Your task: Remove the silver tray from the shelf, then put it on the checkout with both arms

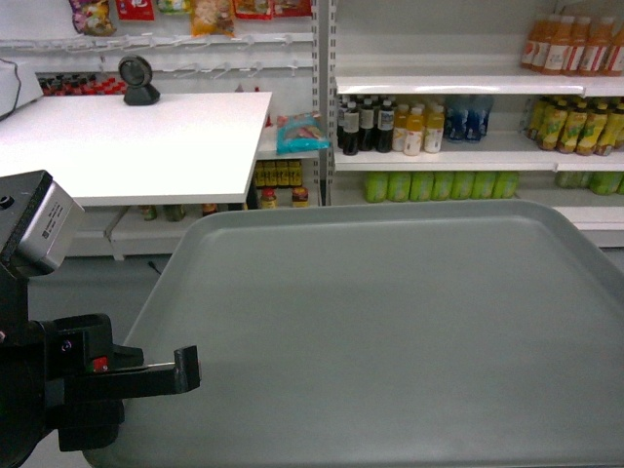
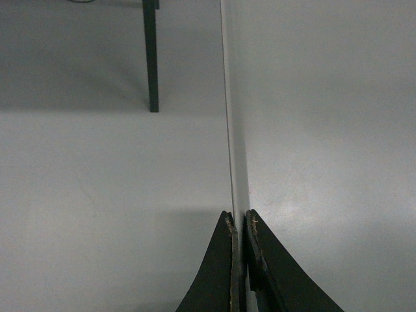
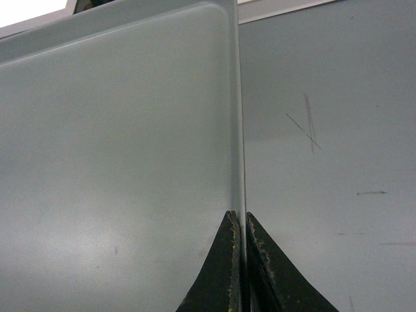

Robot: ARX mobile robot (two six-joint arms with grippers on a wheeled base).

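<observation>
Silver tray hangs level near us, clear of the shelves, because our left gripper and right gripper each pinch a side rim, ready for the checkout at far left.

The left arm is black and blocky, with a small red spot, a thin silver rod, and a silver-grey box with rounded corners mounted above. Both wrist views show tapered black fingers with scuffed, pale-flecked inner edges.
</observation>
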